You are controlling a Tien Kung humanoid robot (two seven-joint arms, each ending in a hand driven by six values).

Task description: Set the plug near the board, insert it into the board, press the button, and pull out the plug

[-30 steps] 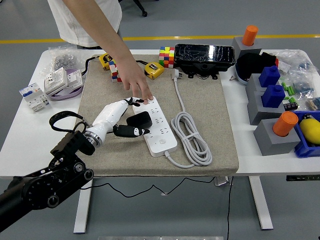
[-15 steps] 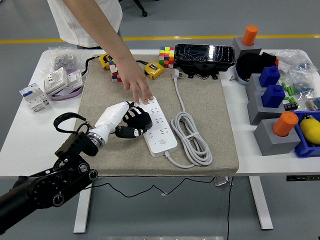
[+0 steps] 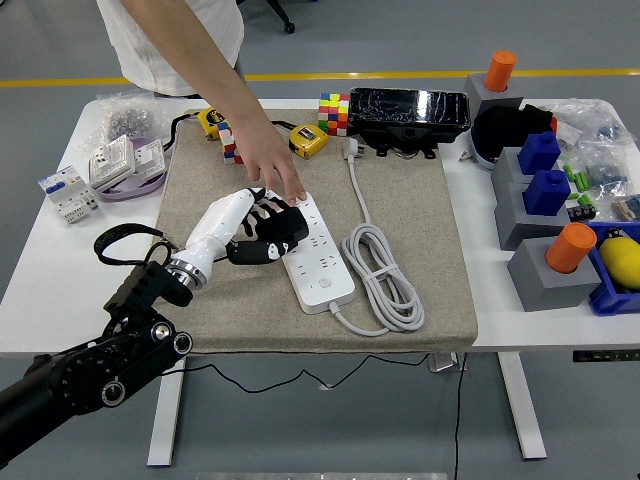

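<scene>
Change: we are seeing the left hand (image 3: 262, 228) rising and shifting up the power strip (image 3: 317, 251) since half a second ago, nearer the person's hand (image 3: 277, 172) that is pressing the strip's far end.
Meaning: we are judging the black plug (image 3: 275, 232) is being pulled out of the strip.
Hand state: our fingers are clamping on the plug.
Containers: the blue bin (image 3: 612, 296) is holding a yellow object (image 3: 620, 258).
</scene>
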